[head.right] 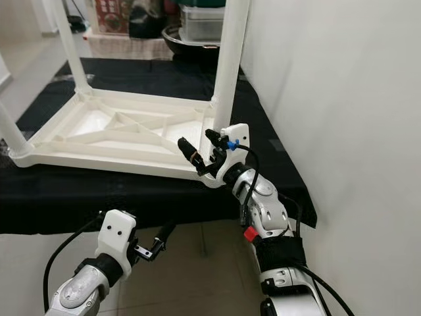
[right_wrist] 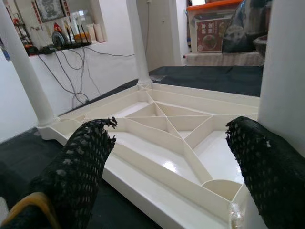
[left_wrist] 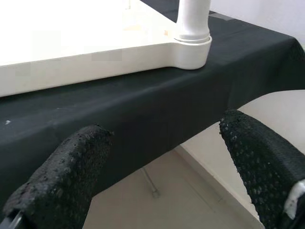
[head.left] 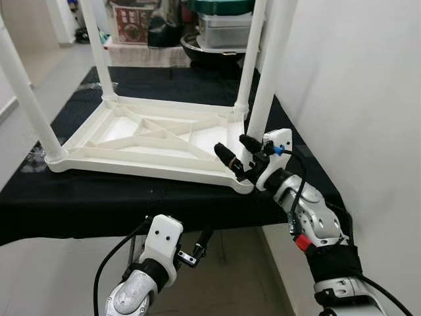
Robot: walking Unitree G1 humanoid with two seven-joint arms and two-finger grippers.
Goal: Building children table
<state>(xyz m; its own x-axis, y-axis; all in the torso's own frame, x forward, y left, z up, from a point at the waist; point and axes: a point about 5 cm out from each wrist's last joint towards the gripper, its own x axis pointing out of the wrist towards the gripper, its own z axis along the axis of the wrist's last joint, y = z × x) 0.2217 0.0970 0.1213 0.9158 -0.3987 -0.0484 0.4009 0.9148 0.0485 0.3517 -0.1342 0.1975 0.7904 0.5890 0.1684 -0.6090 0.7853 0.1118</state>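
A white plastic table [head.left: 151, 141] was laid upside down on a black cloth [head.left: 99, 197] covering a raised surface, its round legs [head.left: 23, 99] pointing up. The underside was ribbed, with crossing diagonal braces inside a raised rim; it looked smooth and glossy.

The left gripper [head.left: 191, 253] was held in front of the cloth's front edge and apart from the table. Its rough-textured black fingers [left_wrist: 62, 181] were spread wide, with nothing between them. In the left wrist view the table's near corner and a leg socket were seen above, beyond the cloth edge.

The right gripper [head.left: 235, 155] was placed at the table's near right corner, just beside the base of the right front leg [head.left: 266, 79]. Its fingers [right_wrist: 81, 167] were spread wide, one over the tabletop's inner side, the other at the leg; whether the leg was touched could not be told. Nothing was gripped.

A plain white wall [head.left: 355, 85] stood on the right. Boxes and containers [head.left: 220, 26] were seen behind the table.
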